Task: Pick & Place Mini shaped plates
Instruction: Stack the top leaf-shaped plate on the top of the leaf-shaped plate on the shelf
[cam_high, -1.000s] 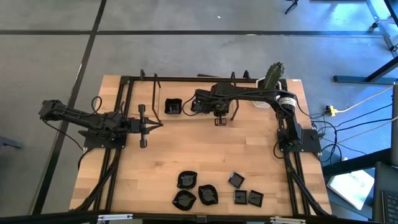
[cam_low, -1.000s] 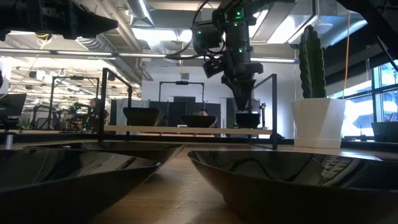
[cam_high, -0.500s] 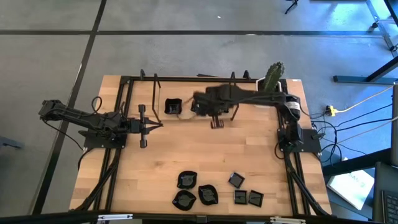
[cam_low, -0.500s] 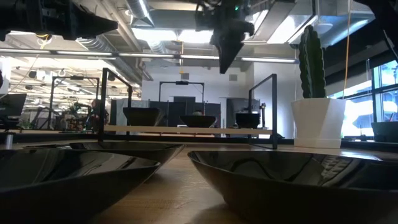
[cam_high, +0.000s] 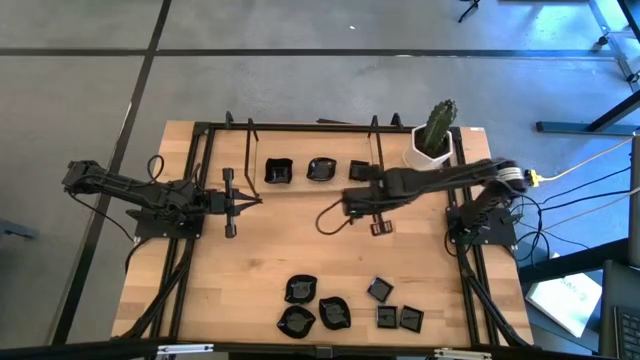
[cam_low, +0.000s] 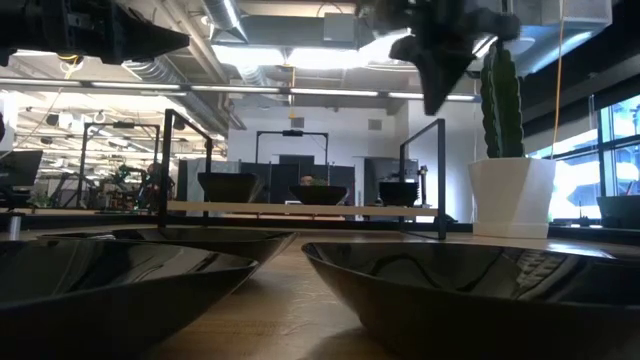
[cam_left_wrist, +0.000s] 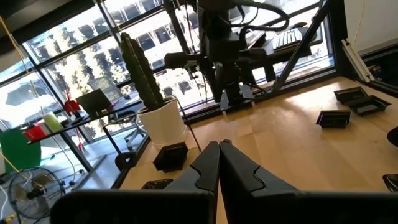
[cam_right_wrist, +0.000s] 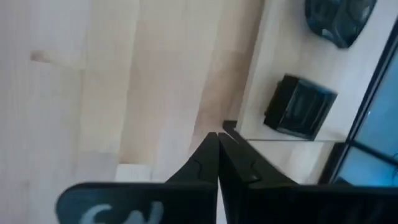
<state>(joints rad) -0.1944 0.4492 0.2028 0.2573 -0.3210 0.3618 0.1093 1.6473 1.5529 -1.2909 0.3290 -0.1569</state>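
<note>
Right gripper (cam_high: 379, 226) is seen clenched and empty mid-frame; left gripper (cam_high: 254, 202), also clenched, waits at left. Three plates (cam_high: 319, 169) are set on the shelf (cam_high: 300, 186) at top; six plates (cam_high: 336, 312) at bottom remain unmoved.

Three small glossy black dishes (cam_low: 318, 193) sit on a raised wooden shelf (cam_low: 300, 209) beside a white potted green cactus (cam_low: 510, 160), right gripper (cam_low: 437, 75) above.

Light wooden table (cam_high: 280, 250), white pot (cam_high: 430, 155) with green cactus (cam_high: 437, 122) at its far right corner, black metal frame (cam_high: 300, 127) along the far edge
</note>
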